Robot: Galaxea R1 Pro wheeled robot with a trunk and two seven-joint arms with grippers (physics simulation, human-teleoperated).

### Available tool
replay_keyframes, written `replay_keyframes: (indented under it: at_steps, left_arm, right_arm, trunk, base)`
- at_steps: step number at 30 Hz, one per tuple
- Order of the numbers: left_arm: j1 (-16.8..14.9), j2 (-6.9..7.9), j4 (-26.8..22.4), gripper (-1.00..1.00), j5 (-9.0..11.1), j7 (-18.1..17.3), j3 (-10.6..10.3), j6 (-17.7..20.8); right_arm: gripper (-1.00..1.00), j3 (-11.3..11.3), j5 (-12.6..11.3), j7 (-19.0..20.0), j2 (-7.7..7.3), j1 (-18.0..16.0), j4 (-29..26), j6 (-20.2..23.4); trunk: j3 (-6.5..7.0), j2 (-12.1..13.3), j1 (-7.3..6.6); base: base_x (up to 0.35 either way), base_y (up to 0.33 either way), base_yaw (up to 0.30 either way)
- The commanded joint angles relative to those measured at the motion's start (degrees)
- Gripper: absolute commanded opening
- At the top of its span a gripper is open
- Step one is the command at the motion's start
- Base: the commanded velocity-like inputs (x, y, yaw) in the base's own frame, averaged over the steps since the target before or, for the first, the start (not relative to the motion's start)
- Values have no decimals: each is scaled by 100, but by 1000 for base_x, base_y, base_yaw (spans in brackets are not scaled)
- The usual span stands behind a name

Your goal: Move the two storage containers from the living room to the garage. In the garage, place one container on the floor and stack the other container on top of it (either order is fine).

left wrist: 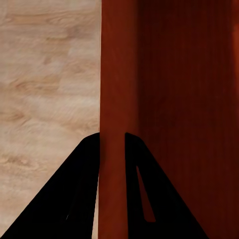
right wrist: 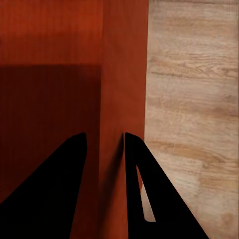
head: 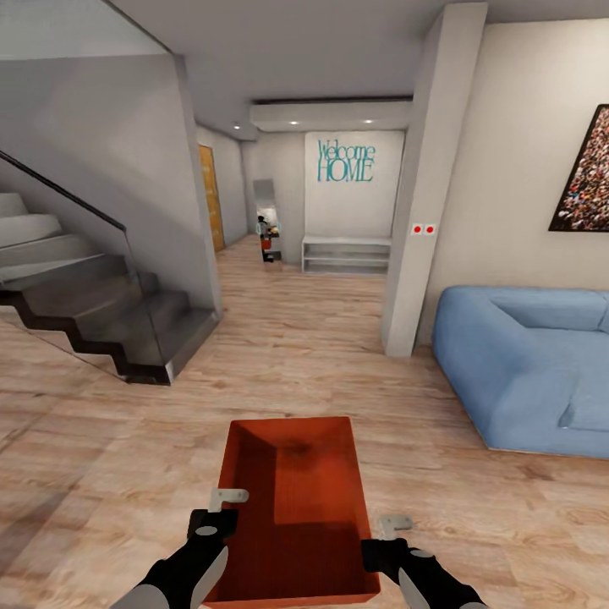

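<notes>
Orange-red storage container (head: pixel 296 507), sofa (head: pixel 524 381) beyond, gripped by both jaws, wrist views confirming each wall pinched.

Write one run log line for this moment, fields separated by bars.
place: living room | held: storage container | left gripper: shut on left wall | right gripper: shut on right wall | ahead: stairs, sofa

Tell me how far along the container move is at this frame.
Early stage. Done: one storage container is lifted, left gripper and right gripper each clamping a side wall. In hand: carrying it over the living room's wood-plank floor, beside the blue sofa. Left: reaching the garage, setting it down, fetching and stacking the second.
</notes>
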Motion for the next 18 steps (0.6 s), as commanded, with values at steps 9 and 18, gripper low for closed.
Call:
replay_keyframes:
  at_steps: [9,18]
  left_arm:
    - [1,10,11,-100,204,52,-169,34]
    - [1,10,11,-100,204,53,-169,34]
  right_arm:
    - [-100,-46,37,31,-21,-4,-294,36]
    - [-100,-44,37,31,-24,-3,-296,36]
  trunk:
    - [-13,-4,4]
    - [-22,-4,4]
  base:
    - [339,100,-249]
    - [339,100,-22]
